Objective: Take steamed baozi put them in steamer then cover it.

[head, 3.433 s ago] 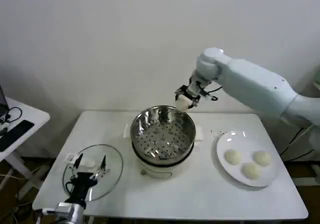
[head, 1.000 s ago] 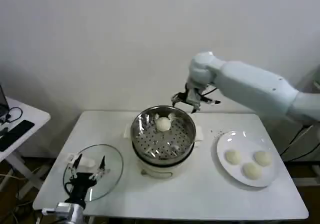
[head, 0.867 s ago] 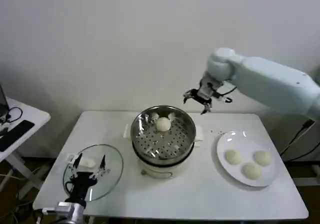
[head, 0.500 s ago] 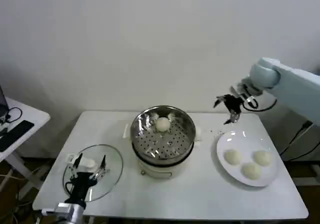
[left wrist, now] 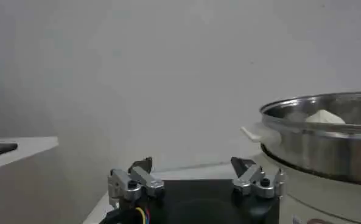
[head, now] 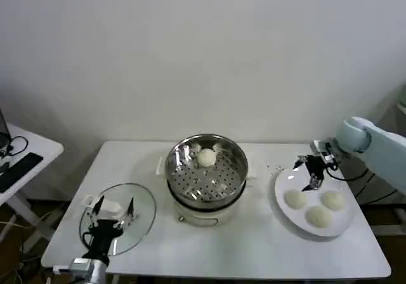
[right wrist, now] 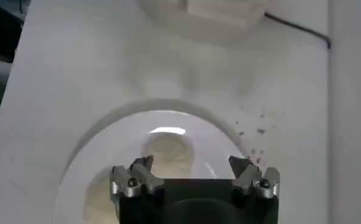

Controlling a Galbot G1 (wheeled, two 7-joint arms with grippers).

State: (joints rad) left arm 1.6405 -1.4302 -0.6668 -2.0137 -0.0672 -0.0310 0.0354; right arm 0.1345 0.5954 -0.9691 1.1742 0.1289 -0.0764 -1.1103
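The shiny steel steamer point(head: 206, 176) stands mid-table on its cream base, with one baozi point(head: 207, 158) resting on its perforated tray; in the left wrist view the steamer point(left wrist: 317, 143) shows that baozi point(left wrist: 324, 117) over its rim. Three more baozi point(head: 295, 199) point(head: 332, 200) point(head: 319, 216) lie on a white plate point(head: 298, 173) at the right. My right gripper point(head: 310, 174) hovers open and empty just above the plate's far edge; its wrist view shows a baozi point(right wrist: 166, 154) below the gripper point(right wrist: 192, 165). My left gripper point(head: 109, 208) rests open over the glass lid.
The round clear glass lid point(head: 143, 201) lies flat at the table's front left. A small white side table point(head: 28, 149) with a dark device stands beyond the left edge. A black cable point(right wrist: 296, 29) runs on the table behind the steamer. Bare tabletop lies between steamer and plate.
My right gripper let a baozi go into the steamer, then swung right and down, empty and open, to just above the plate. The left arm stayed still.
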